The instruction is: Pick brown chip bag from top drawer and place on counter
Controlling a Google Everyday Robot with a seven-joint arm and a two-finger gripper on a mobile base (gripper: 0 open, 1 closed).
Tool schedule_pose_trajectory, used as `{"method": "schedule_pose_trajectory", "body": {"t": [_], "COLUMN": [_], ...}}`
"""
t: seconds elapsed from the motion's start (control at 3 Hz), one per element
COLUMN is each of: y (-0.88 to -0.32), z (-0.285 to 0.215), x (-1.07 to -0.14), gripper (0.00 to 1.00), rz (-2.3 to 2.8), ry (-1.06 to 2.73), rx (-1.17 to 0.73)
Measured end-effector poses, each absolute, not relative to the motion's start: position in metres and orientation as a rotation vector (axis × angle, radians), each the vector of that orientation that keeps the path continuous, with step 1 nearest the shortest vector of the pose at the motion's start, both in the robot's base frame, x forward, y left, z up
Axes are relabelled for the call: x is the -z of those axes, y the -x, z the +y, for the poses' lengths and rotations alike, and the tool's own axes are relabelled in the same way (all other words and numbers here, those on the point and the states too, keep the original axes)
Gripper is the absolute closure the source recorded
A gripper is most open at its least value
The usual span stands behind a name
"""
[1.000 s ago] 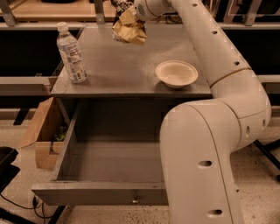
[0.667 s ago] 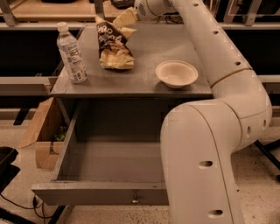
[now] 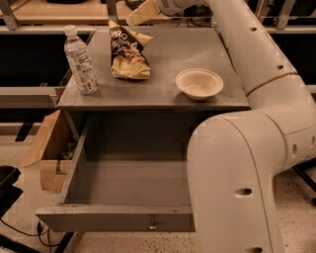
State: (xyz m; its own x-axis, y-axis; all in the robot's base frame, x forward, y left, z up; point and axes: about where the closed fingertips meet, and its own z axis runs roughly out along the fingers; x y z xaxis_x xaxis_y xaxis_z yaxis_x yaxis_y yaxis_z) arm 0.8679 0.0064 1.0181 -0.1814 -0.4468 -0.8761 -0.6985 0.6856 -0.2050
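Note:
The brown chip bag [image 3: 127, 55] lies on the counter [image 3: 187, 47] at its back left, next to a water bottle. My gripper [image 3: 139, 14] hovers just above and behind the bag's far end, at the top edge of the view. It is open, empty and clear of the bag. The top drawer [image 3: 98, 217] is pulled out wide below the counter. Its inside shows nothing in it, and my arm hides its right part.
A water bottle [image 3: 81, 62] stands at the counter's left edge. A pale bowl [image 3: 199, 83] sits at the counter's front right. An open cardboard box [image 3: 47, 148] stands on the floor left of the drawer. A wooden desk [image 3: 49, 10] is behind the counter.
The gripper held the bag above the counter's back a second ago. It let the bag go, the bag dropped onto the counter, and the gripper rose away.

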Motion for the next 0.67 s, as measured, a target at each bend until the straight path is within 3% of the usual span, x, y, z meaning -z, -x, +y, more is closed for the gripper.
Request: {"method": "schedule_pose_trajectory", "body": {"t": [0.67], "y": [-0.797], "z": [-0.095], "x": [-1.126], "gripper": [0.00], "rz": [1.805], "ry": [0.702], "rx": [-0.085]}}
